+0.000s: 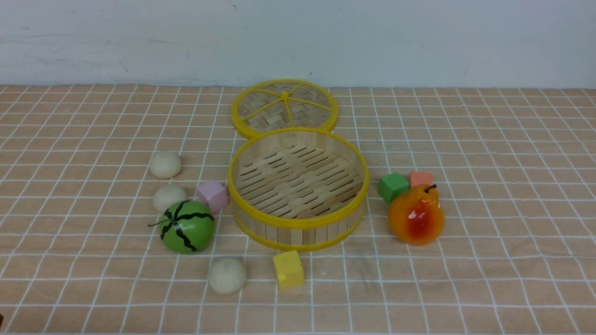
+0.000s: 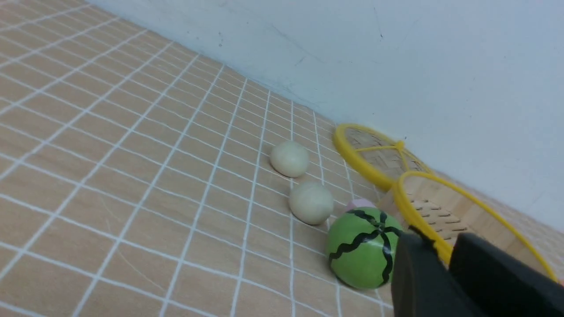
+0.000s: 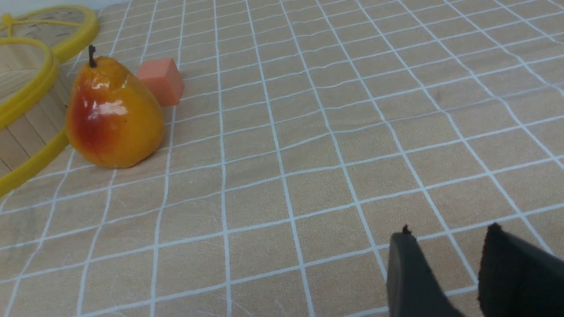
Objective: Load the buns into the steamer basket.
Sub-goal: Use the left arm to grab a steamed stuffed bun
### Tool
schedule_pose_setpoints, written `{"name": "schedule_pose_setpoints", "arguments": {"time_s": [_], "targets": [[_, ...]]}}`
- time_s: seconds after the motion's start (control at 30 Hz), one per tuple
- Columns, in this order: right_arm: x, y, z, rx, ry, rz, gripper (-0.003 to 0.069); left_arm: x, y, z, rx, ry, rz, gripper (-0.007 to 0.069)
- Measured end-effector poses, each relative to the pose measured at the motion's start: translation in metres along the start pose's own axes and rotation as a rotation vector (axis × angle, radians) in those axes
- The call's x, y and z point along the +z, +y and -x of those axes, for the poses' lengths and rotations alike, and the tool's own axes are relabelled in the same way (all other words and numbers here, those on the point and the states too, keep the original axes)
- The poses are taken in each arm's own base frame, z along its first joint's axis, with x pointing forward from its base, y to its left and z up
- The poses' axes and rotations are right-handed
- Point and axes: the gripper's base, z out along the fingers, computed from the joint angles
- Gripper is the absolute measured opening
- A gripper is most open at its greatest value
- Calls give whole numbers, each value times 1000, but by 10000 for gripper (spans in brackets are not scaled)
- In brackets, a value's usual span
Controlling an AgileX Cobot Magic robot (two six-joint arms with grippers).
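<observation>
Evidently, the left end effector [image 2: 440, 244] grasps nothing, its fingers slightly parted; the right [image 3: 449, 233] is likewise released. Relative to the basket [image 1: 298, 223], all buns [image 1: 227, 275] lie outside, leftward; best straddle each centrally, squeezing gently.

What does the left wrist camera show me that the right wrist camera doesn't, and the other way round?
Only the left wrist view: two off-white buns, the green striped watermelon toy, part of a pink-purple cube, and the left gripper.

Only the right wrist view: the orange-red pear, the salmon cube beside it, and the right gripper, its fingers apart with nothing between them.

Both: part of the steamer basket and of its woven lid, plus the gridded tabletop.
</observation>
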Motion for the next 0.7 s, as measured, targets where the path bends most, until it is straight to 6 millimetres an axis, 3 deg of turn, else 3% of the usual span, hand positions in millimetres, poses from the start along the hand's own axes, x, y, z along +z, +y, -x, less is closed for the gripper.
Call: {"name": "schedule_pose_setpoints", "arguments": {"time_s": [0.43, 0.53, 0.67, 0.7], "targets": [[0, 0, 0, 0, 0, 0, 241, -3, -10, 22, -74, -217, -105, 125], [0, 0, 0, 0, 0, 0, 241, -9, -22, 44, -86, -226, -120, 127], [0, 0, 0, 0, 0, 0, 241, -23, -52, 95, -75, -212, -132, 128], [0, 0, 0, 0, 0, 0, 241, -23, -53, 98, -74, -207, -130, 128]]}}
